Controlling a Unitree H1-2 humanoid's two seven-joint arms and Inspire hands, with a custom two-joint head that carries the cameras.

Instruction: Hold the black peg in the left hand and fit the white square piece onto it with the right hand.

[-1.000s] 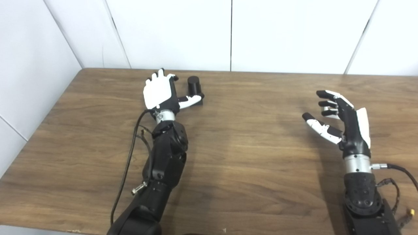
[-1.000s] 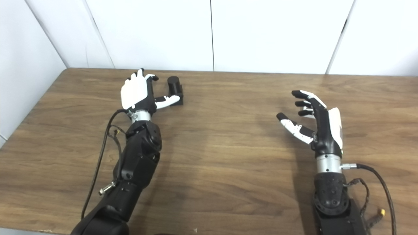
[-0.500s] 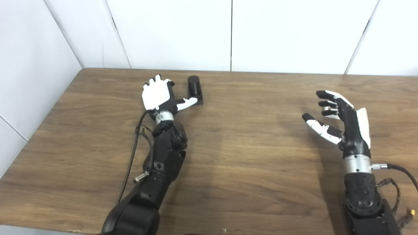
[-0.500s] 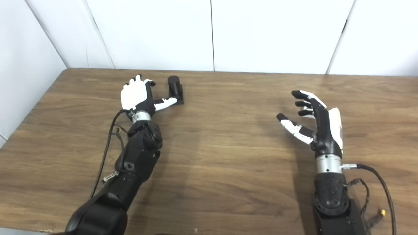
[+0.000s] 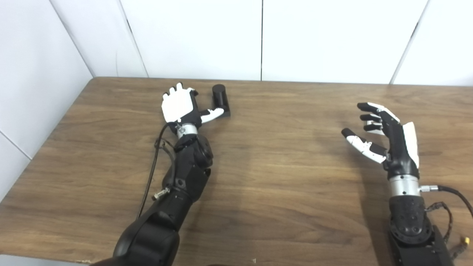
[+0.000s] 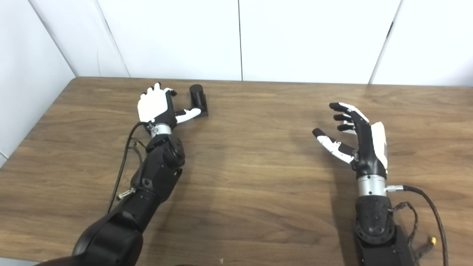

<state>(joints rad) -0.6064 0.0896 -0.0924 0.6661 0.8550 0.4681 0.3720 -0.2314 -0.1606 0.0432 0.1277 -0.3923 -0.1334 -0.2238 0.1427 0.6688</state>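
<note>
The black peg (image 5: 219,97), a short upright cylinder on a flat black base, stands near the far edge of the table. My left hand (image 5: 180,107) lies just left of it, back facing up and fingers spread. Its thumb (image 5: 213,115) reaches to the peg's base, and nothing is grasped. My right hand (image 5: 386,135) hovers open at the right side, palm turned left, empty. No white square piece shows in either view.
The wooden table (image 5: 281,173) runs to white wall panels at the back and left. Cables hang off both forearms (image 5: 147,177) (image 5: 449,192).
My left arm has moved only a little, keeping the hand beside the peg. The right hand has stayed still.
</note>
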